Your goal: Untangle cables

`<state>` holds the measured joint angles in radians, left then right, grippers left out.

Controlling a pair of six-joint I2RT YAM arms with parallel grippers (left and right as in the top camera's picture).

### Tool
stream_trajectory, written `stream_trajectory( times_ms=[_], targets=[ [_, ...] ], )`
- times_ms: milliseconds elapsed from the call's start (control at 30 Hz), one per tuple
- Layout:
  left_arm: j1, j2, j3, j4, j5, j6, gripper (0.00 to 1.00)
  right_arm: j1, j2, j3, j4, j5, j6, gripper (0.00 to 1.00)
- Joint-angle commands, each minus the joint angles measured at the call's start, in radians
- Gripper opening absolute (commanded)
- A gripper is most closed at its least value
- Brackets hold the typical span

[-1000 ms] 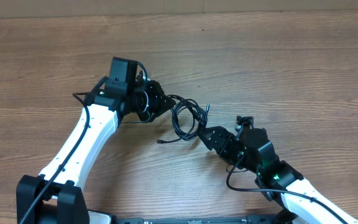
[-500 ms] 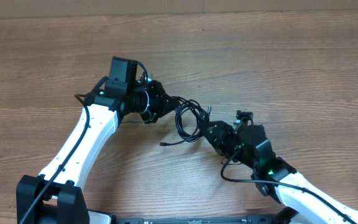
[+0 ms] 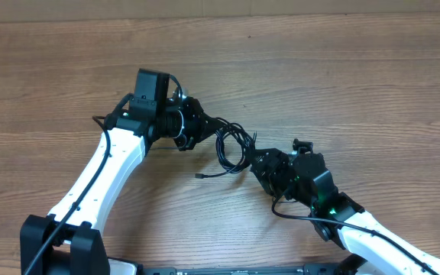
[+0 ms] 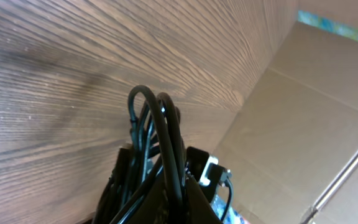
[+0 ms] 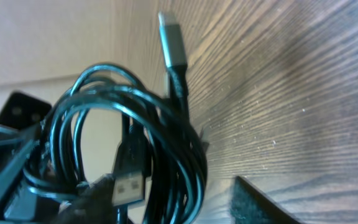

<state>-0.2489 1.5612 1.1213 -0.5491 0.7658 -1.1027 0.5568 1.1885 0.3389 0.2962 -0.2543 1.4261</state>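
The cables (image 3: 231,147) form a small coiled black bundle between both arms, with one loose end (image 3: 198,176) hanging above the table. My left gripper (image 3: 205,126) is shut on the bundle's left side. In the left wrist view the strands (image 4: 157,124) loop up out of the closed left gripper (image 4: 178,180). My right gripper (image 3: 257,162) is at the bundle's lower right. In the right wrist view the coil (image 5: 185,155) lies between the right gripper's (image 5: 166,193) open jaws. A bare strip of table separates it from the right finger (image 5: 260,202). A USB plug (image 5: 128,183) and a grey plug (image 5: 169,37) stick out.
Wooden table (image 3: 357,84) all round. A cardboard wall (image 4: 316,99) stands along the far edge. The right arm's own thicker wire (image 3: 292,218) loops beside its wrist.
My right gripper has barely moved, and its jaws have narrowed. The left gripper still holds the bundle and has shifted slightly right.
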Motion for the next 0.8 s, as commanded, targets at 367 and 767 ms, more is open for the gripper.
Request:
stream_trajectory(
  times_ms=[367, 767],
  targets=[
    [-0.007, -0.023, 0.026, -0.001, -0.12, -0.292, 0.04, -0.024, 0.0, 0.023, -0.07, -0.079, 0.067, 0.77],
    [-0.009, -0.023, 0.026, -0.066, -0.118, -0.412, 0.04, -0.024, 0.001, 0.023, -0.065, -0.088, 0.229, 0.59]
  ],
)
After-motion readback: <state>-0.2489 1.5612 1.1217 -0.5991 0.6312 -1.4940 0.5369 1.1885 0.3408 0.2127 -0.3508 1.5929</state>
